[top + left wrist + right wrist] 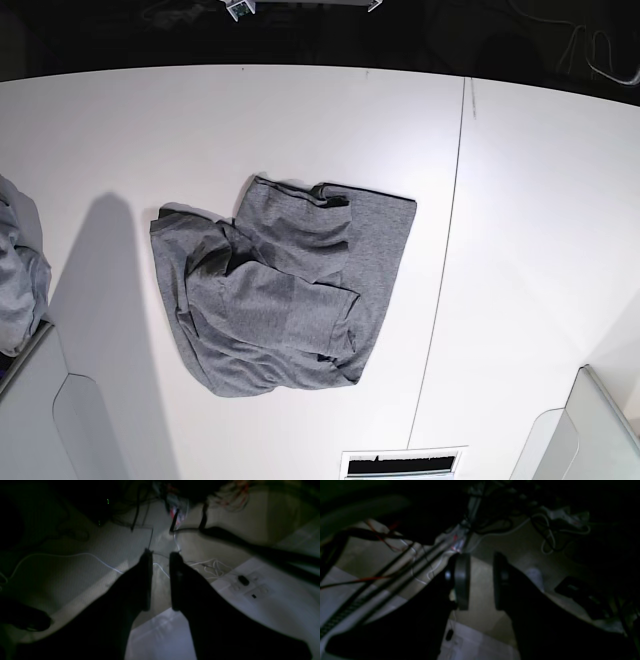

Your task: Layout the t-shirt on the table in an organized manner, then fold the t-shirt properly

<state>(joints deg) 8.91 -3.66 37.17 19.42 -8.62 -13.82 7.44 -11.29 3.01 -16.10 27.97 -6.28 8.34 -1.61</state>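
The t-shirt (280, 290) lies crumpled and partly folded over itself in the middle of the white table (520, 200), heather grey with a darker neckline trim near its top edge. Only small tips of the arms show at the top edge of the base view. In the dark left wrist view my left gripper (162, 553) is open, with a clear gap and nothing between its fingers. My right gripper (480, 555) is open too and holds nothing. Both wrist views look past the table's edge at the floor, and neither shows the shirt.
A thin dark seam (445, 240) crosses the table right of the shirt. A paler grey cloth bundle (18, 270) sits at the left edge. Light grey bins stand at the lower left (60, 430) and lower right (590, 430). Cables (210, 567) trail over the floor.
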